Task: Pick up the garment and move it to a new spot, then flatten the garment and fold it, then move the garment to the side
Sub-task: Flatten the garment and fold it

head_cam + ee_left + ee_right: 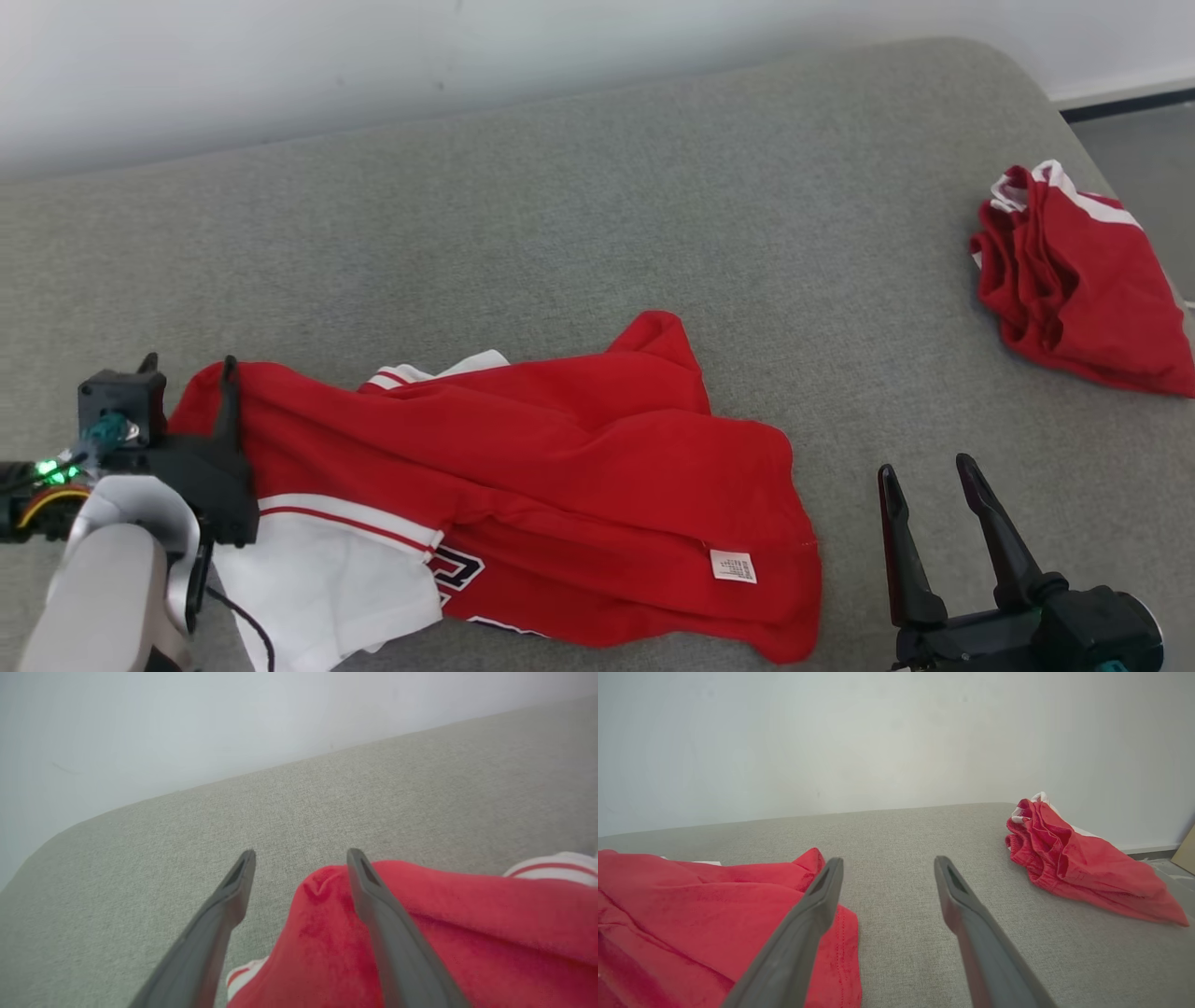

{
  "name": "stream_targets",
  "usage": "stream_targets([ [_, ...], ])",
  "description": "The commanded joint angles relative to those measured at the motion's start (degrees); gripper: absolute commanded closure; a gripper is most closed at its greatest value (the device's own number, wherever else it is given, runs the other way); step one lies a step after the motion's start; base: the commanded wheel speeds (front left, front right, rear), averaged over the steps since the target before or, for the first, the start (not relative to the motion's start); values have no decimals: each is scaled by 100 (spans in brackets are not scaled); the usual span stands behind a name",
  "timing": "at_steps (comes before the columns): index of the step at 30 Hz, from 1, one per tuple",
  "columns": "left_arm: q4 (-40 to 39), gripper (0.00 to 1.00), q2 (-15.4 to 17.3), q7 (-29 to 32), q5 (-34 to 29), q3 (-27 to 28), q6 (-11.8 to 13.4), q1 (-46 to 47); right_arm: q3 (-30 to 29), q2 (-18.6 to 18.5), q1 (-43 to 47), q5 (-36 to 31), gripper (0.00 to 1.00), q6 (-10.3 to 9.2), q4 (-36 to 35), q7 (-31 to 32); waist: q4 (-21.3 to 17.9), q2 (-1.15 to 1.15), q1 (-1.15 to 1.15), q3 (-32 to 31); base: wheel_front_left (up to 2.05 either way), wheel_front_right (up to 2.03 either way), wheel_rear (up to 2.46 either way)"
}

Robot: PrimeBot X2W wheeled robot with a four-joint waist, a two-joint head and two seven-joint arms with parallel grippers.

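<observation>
The garment (pixel 560 448) is a red jersey with a white side panel and striped trim. It lies rumpled and partly folded on the grey surface, a small white label showing near its right hem. My left gripper (pixel 187 369) is open at the garment's left corner. In the left wrist view, that red corner (pixel 322 891) lies loose between the spread fingers (pixel 397 942) of the left gripper (pixel 301 856). My right gripper (pixel 924 467) is open and holds nothing, a little right of the garment's hem. In the right wrist view the right gripper (pixel 887 862) hovers beside the garment (pixel 691 905).
A second red garment (pixel 1074 280) with white trim lies bunched at the far right edge of the grey padded surface (pixel 560 205); it also shows in the right wrist view (pixel 1073 858). A pale wall runs behind. Floor shows past the right corner.
</observation>
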State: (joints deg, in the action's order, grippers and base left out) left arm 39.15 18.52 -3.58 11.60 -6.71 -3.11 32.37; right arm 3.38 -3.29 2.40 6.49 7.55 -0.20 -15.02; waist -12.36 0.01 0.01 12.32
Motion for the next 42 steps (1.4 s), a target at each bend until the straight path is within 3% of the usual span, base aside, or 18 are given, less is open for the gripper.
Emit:
stream_targets([
  [1,-44,0,-31,-52,77,-10,-64,-143,-21,3,-7,-10,0,-16,11,-15,201,-1,-1,-207,0,0,0],
  [8,-637,0,2,-448,595,105,-331,-773,-66,-6,89,-58,0,-16,121,-11,520,-1,-1,-633,0,0,0],
  [14,-1600,0,-249,-879,806,323,-35,-1797,-143,-88,208,-31,0,-16,270,-10,712,-1,-1,-1013,0,0,0],
  [21,-2673,0,-831,-1142,977,530,284,-3018,-327,-193,342,32,0,-16,358,-10,899,-1,-1,-1320,0,0,0],
  [27,-3510,0,-1257,-1159,716,819,417,-3756,-440,-211,411,32,0,-16,410,-9,1023,-1,-1,-1494,0,0,0],
  [35,-3857,0,-1496,-1162,328,940,217,-4362,-406,-204,589,50,0,-16,517,-9,1063,-1,-1,-1692,0,0,0],
  [42,-3610,0,-1544,-1163,131,931,9,-4655,-426,-252,754,62,0,-16,696,-10,1036,-1,-1,-1805,0,0,0],
])
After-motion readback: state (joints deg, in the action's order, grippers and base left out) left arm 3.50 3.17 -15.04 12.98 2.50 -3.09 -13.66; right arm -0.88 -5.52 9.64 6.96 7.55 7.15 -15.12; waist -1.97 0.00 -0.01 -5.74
